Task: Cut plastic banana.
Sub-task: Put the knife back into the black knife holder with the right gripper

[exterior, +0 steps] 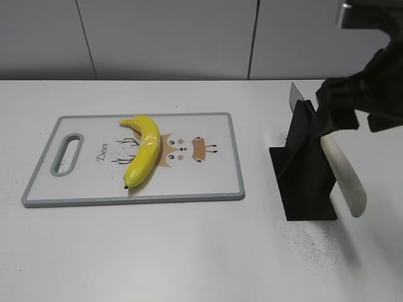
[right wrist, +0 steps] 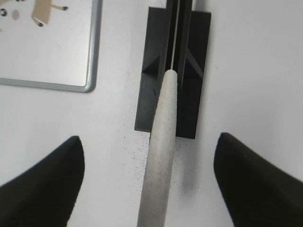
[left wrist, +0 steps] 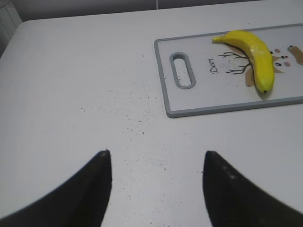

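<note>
The plastic banana (exterior: pixel 145 154), glossy yellow with a dark tip, lies on the white cutting board (exterior: pixel 208 179) near its middle; it also shows in the left wrist view (left wrist: pixel 255 52). A knife stands in a black holder (exterior: pixel 305 182), its cream handle (exterior: pixel 345 176) slanting down to the right. My right gripper (exterior: pixel 340 110) is open with its fingers astride the handle (right wrist: pixel 163 142), apart from it on both sides (right wrist: pixel 149 138). My left gripper (left wrist: pixel 156 152) is open and empty over the bare table, left of the board (left wrist: pixel 213 97). It is out of the exterior view.
The board has a grey rim and a handle slot (exterior: pixel 67 153) at its left end; its corner shows in the right wrist view (right wrist: pixel 87 85). The holder's base (right wrist: pixel 196 56) stands right of the board. Dark specks dot the white table (left wrist: pixel 137 118).
</note>
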You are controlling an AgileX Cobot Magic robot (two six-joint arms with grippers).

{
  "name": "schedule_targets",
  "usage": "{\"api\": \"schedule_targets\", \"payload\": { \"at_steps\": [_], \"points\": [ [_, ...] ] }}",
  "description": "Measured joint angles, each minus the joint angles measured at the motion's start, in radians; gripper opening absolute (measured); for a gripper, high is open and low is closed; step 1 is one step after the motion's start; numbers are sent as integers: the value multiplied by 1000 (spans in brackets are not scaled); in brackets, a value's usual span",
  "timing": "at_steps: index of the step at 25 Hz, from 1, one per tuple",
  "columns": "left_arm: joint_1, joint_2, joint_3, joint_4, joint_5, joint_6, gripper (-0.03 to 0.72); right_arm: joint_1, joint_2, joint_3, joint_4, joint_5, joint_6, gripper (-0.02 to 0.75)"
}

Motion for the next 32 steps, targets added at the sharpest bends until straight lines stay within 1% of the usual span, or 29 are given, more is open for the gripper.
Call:
{"api": "schedule_targets", "payload": {
  "at_steps": [2, 4, 7, 9, 14, 18, 21, 24, 28, 32],
  "points": [
    [0, 0, 0, 1, 0, 0, 614, 0, -77, 0, 16, 3, -96, 646],
    [0, 0, 0, 1, 0, 0, 642, 0, -159, 0, 60, 17, -219, 646],
    [0, 0, 0, 1, 0, 0, 651, 0, -297, 32, 124, 37, -384, 641],
    [0, 0, 0, 1, 0, 0, 650, 0, -389, 85, 138, 42, -434, 626],
    [0, 0, 0, 1, 0, 0, 642, 0, -620, 249, 143, 56, -471, 588],
    [0, 0, 0, 1, 0, 0, 625, 0, -795, 376, 144, 59, -488, 582],
    [0, 0, 0, 1, 0, 0, 614, 0, -905, 442, 144, 87, -492, 582],
    [0, 0, 0, 1, 0, 0, 598, 0, -995, 473, 144, 146, -493, 582],
    [0, 0, 0, 1, 0, 0, 595, 0, -1086, 497, 147, 205, -494, 581],
    [0, 0, 0, 1, 1, 0, 595, 0, -1161, 501, 149, 220, -494, 581]
  ]
}}
